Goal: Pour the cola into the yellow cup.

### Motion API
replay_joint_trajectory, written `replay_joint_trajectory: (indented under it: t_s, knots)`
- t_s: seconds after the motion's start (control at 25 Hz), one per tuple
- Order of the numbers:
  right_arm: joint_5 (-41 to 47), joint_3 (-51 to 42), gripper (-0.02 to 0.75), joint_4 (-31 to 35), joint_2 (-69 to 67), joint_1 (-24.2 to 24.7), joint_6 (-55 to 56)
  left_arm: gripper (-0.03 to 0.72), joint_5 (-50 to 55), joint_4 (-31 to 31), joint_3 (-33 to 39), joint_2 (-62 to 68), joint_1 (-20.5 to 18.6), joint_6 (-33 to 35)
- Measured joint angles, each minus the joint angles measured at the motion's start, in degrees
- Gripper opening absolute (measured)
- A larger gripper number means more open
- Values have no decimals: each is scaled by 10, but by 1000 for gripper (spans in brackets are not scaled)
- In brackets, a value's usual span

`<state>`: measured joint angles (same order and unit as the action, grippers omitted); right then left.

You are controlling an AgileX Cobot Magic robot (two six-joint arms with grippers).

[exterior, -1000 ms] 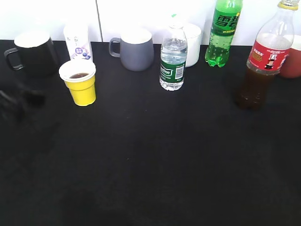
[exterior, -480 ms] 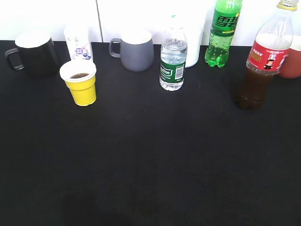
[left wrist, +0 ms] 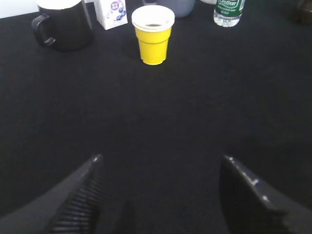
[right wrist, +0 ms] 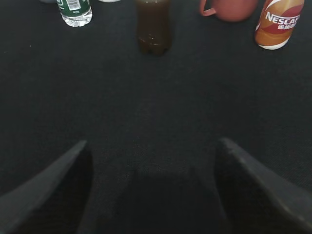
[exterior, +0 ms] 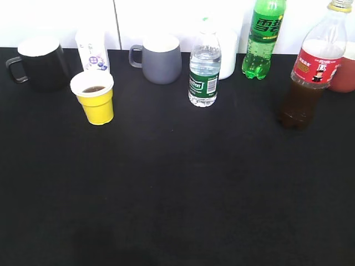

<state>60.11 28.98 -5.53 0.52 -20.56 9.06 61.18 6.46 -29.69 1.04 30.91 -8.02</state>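
Both sets of fingers stand spread wide and empty over bare black counter (exterior: 177, 194), the left fingers (left wrist: 92, 195) ribbed on their inner faces, the right fingers (right wrist: 53, 195) smooth and dark, with a broad open stretch of cloth-like surface ahead of each. Well beyond the left fingers stands the yellow cup (left wrist: 153, 34), tapered, white-rimmed, a little dark liquid inside. Far ahead of the right fingers the cola (exterior: 310, 69) stands upright, clear plastic, red label, pale cap, brown liquid below.
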Motion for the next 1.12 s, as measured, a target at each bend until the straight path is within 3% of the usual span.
replay_joint_trajectory:
  t_s: [0.28,0.36,0.6,0.84,1.12]
  knots:
    - [-2,0,586,0,0,0,1,534,-1,-2,0,0,-3,0]
    - [-2,0,586,0,0,14,1,533,-1,-2,0,0,-35,0]
    - [-2,0,586,0,0,145,2,531,-1,-2,1,-15,-171,0]
    - [-3,0,586,2,0,158,2,517,-1,-2,1,-15,-256,0]
    - [-4,0,586,2,1,169,2,489,-1,-2,1,-15,-275,0]
